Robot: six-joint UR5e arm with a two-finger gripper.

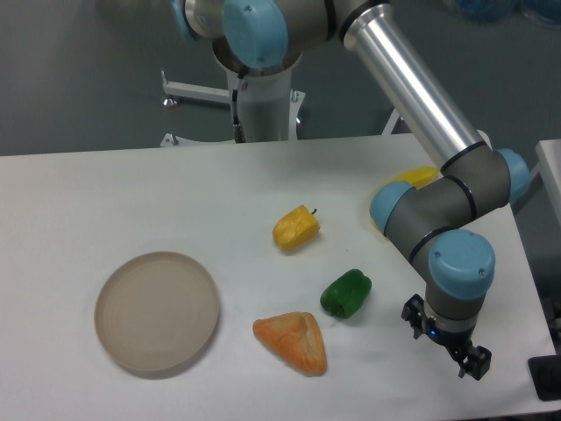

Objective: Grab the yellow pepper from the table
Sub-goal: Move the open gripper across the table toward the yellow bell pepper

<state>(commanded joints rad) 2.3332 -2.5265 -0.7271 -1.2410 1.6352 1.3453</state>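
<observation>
The yellow pepper (295,228) lies on its side near the middle of the white table (131,193), its short dark stem pointing up and right. My gripper (445,340) hangs low over the table's front right part, well to the right of and nearer than the pepper. Its dark jaws look spread apart with nothing between them. The wrist leaves the fingertips in view from above.
A green pepper (344,293) lies between the yellow pepper and the gripper. An orange wedge (294,340) sits front centre. A round beige plate (158,311) is at the front left. A yellow banana (416,178) is partly hidden behind the forearm.
</observation>
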